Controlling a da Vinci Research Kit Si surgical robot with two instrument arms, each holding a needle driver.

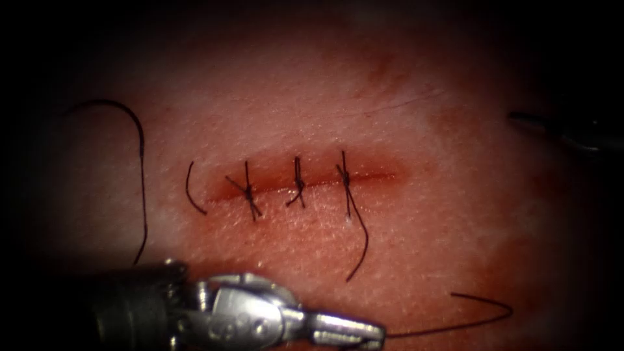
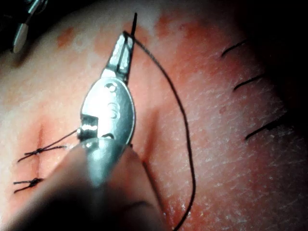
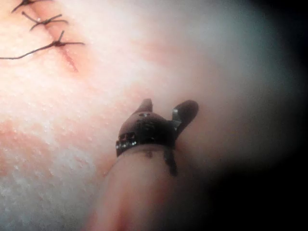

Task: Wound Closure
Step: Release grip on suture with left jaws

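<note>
Thread (image 2: 185, 125) in left hand (image 2: 126, 38)

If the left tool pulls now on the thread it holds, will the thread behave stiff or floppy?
Probably floppy: the thread hangs from the left tool in a loose curve over the tissue. It looks thin and light, so it should follow easily. It may slip, since little lies between the shut jaws.

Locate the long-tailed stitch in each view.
Endoscope: long-tailed stitch, rightmost of three on the cut.
Left wrist: the stitch, beside the left tool, shut on thread.
Right wrist: the stitch, beyond the right tool, open and empty.
Shared landmark: the cut's open end beside it. Needle lies on tissue left of the cut.
</note>
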